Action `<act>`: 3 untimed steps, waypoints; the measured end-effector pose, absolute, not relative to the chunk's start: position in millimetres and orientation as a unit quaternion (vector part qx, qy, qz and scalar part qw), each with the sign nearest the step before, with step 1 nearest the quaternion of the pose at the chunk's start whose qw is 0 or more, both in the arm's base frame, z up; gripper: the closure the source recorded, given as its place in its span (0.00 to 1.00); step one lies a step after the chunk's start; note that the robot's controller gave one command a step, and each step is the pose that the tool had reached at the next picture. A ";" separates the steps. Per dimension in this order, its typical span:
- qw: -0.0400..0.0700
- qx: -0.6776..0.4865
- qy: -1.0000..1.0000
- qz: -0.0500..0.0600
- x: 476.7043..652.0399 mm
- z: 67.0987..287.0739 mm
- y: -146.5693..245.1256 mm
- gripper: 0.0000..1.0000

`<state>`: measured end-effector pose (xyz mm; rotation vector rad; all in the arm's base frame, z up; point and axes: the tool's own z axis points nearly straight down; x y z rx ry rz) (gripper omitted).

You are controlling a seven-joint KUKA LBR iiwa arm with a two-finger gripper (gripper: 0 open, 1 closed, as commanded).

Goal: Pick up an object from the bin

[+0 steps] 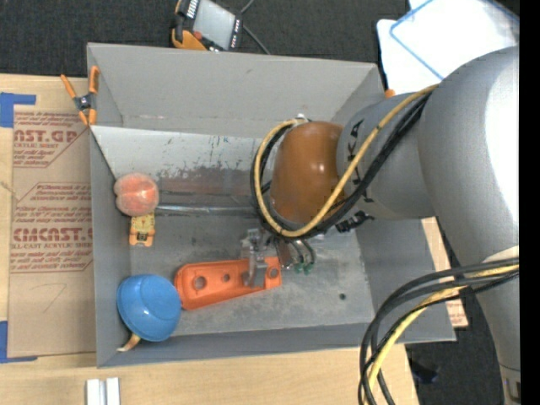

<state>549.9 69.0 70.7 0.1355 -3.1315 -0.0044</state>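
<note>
A grey metal bin (pixel 228 83) is seen from above, and the grey arm (pixel 456 142) is reached into it from the right. The wrist is covered by a brown-orange rounded cover (pixel 304 175), around which black and yellow cables (pixel 263 175) are looped. Black letters are printed on the arm beside this cover; they are partly hidden by the cables, and only "KA" can be read. The gripper (pixel 262 261) is lowered to the bin floor, at the right end of a flat orange plastic piece (pixel 211 283) with round holes, which lies near the front wall, a little left of the middle. Whether the gripper is open or closed on this piece cannot be told, because that end is covered by its metal parts. A blue bowl (pixel 148 307) is placed just beside the left end of the orange piece, in the front left corner. A pink ball (pixel 135 194) rests by the left wall, and a small yellow toy (pixel 142 230) lies just below it.
</note>
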 end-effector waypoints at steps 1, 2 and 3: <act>0.004 0.043 -0.999 -0.001 549.9 70.8 69.0 1.00; 0.004 0.043 -0.999 -0.002 549.7 77.6 69.2 1.00; 0.009 0.043 -0.999 -0.001 546.6 105.8 69.0 1.00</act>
